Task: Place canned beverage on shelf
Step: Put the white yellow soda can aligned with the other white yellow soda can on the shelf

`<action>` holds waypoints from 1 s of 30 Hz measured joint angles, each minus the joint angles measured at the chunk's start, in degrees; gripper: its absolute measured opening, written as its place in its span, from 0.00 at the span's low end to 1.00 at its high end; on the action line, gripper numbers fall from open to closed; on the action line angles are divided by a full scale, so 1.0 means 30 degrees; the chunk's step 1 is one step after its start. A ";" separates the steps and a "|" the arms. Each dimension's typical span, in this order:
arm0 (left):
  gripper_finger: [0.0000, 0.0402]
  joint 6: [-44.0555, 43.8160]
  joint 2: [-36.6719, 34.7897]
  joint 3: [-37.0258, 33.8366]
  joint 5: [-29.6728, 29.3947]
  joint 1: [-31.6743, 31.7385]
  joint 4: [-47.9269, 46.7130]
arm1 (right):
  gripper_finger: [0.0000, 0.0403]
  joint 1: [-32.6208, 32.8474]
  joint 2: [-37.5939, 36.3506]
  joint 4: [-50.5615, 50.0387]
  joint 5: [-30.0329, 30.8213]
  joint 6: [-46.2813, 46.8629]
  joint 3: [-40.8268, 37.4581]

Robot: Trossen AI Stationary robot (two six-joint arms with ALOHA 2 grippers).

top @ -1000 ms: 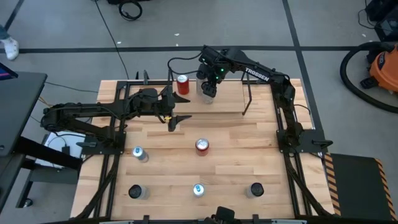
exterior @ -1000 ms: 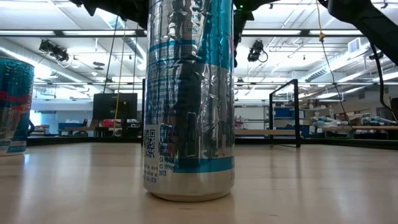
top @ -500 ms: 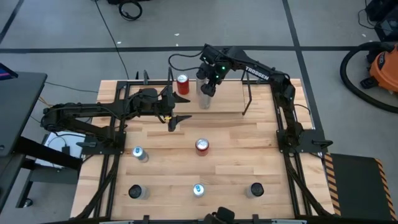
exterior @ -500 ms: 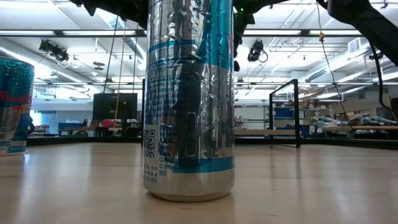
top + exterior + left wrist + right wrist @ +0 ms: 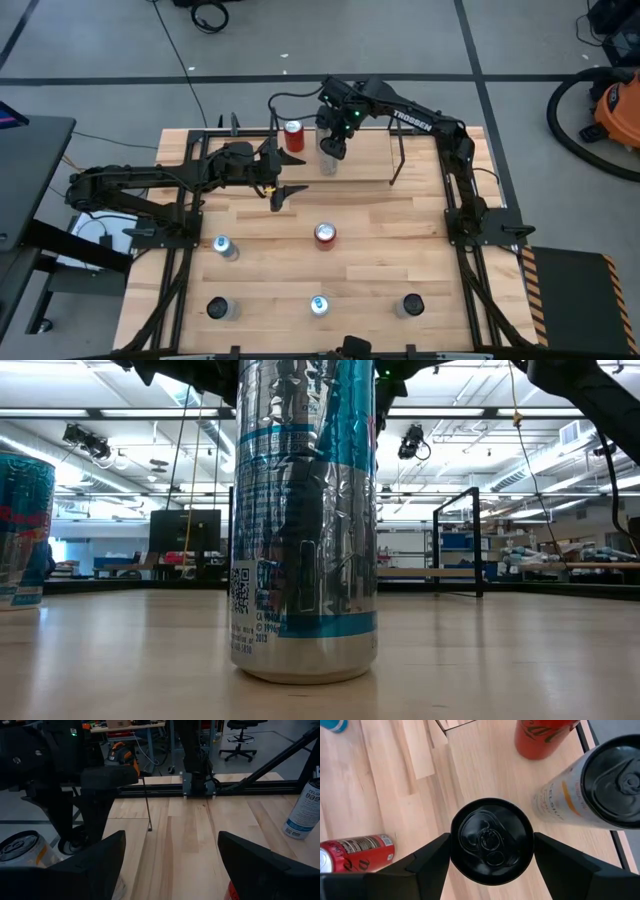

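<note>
Wood table (image 5: 400, 230) with 7 loose cans, grey floor around; upper centre, my right gripper (image 5: 492, 851) straddles a black-topped can (image 5: 492, 840), half-open, contact unclear.

Glossy metal can (image 5: 305, 520), matt wood table (image 5: 400, 250)

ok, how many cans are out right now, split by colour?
Red cans: 2
Silver-and-blue cans: 2
Black-topped cans: 4
Total: 8
</note>
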 joint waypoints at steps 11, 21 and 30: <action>0.80 0.0000 0.0003 0.0000 -0.0003 0.0004 0.0000 | 0.77 0.0017 0.0051 -0.0034 0.0658 -0.0403 -0.0036; 0.80 0.0007 -0.0002 0.0000 0.0002 0.0001 -0.0015 | 0.79 0.0010 -0.0173 -0.0396 0.0568 -0.0348 -0.0029; 0.80 0.0007 0.0001 0.0000 0.0002 0.0004 -0.0029 | 0.79 0.0112 -0.0528 -0.0361 0.0568 0.2027 -0.0008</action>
